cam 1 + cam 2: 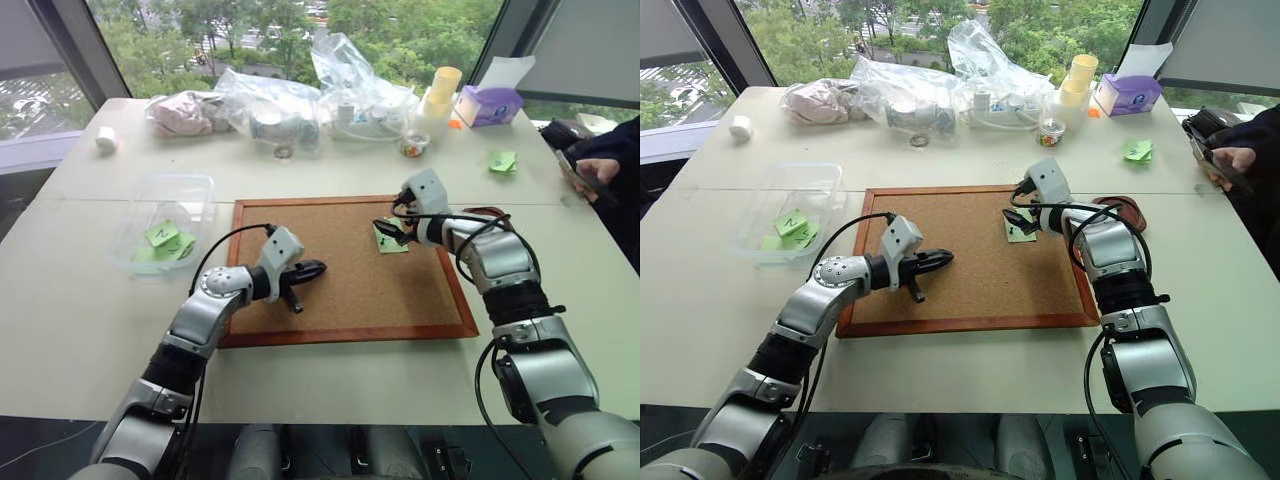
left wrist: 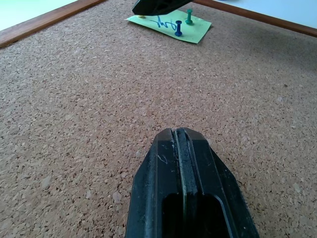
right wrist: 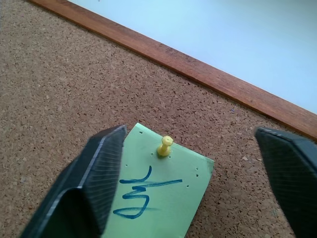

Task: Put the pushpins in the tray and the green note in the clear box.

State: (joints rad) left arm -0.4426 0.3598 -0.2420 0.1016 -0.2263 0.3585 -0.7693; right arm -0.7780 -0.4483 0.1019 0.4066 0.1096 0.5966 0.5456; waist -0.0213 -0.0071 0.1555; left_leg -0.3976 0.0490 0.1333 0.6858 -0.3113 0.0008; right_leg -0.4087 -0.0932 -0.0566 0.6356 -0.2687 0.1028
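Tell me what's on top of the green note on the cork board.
The green note carries blue scribble and three upright pushpins: blue, green, yellow. The open right claw hovers over it, hiding one corner in the left wrist view.

Head eyes overlook table; wrist cams close, sharing cork board point(image 2: 74, 124).

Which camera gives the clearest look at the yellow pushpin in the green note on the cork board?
The right wrist view: the yellow pushpin stands in the green note between the right gripper's open fingers. In the left wrist view a black fingertip covers that corner, leaving the blue and green pins visible. In the head views the note is small.
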